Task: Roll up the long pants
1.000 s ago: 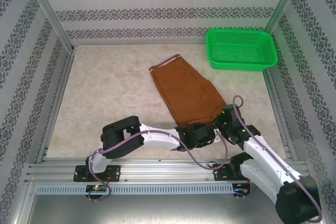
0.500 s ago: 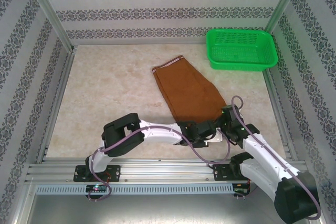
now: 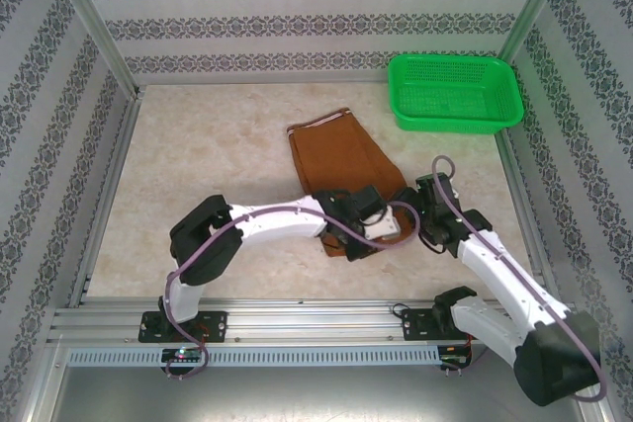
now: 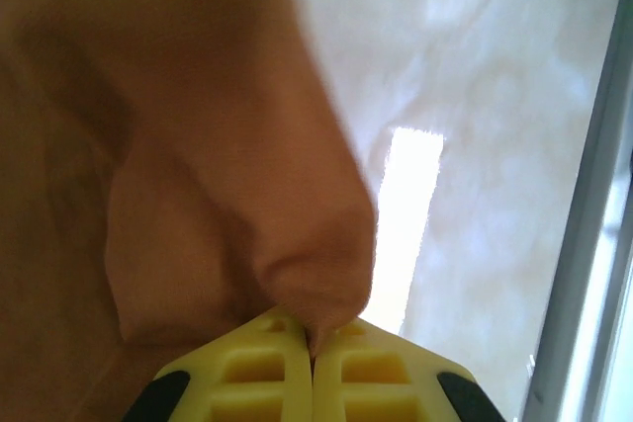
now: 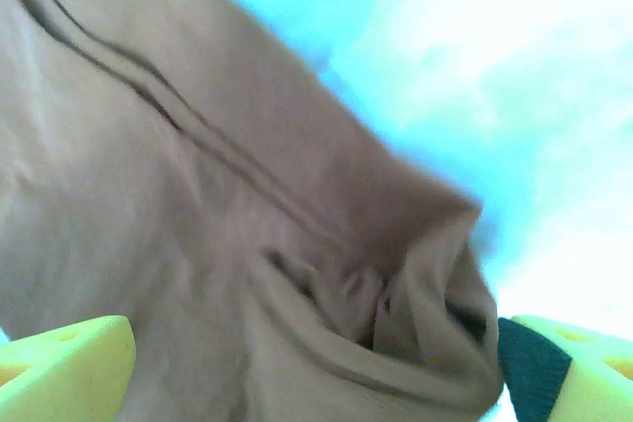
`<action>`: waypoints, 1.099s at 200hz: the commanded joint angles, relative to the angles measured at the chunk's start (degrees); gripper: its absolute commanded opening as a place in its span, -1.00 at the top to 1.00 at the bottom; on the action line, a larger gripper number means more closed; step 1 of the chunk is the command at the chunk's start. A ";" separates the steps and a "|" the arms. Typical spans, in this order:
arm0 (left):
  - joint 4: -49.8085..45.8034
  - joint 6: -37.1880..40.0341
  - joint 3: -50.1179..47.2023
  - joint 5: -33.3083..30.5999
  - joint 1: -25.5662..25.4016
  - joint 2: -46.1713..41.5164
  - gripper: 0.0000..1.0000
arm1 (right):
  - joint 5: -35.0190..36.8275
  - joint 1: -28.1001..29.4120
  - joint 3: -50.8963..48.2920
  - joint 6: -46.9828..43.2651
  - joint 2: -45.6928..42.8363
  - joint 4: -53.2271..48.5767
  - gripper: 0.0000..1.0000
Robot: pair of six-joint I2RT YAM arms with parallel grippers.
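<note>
Long pants (image 3: 341, 160) lie mostly flat mid-frame; your left hand (image 4: 312, 368) pinches their lower end, and your right hand (image 5: 316, 373) gapes wide, holding nothing. Rolling looks barely begun.

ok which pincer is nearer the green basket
Right. The right pincer is open over the long pants, on the green basket side; the left pincer grips them further left.

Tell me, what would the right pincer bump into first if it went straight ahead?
Most likely the long pants: a bunched brown fold sits right ahead of the open right pincer, between its fingers. How near it is, the blurry picture does not settle.
</note>
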 commanded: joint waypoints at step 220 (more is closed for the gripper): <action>47.03 -77.46 -14.39 44.53 22.07 11.05 1.00 | -11.90 2.33 3.65 -1.73 -2.84 -2.24 -0.83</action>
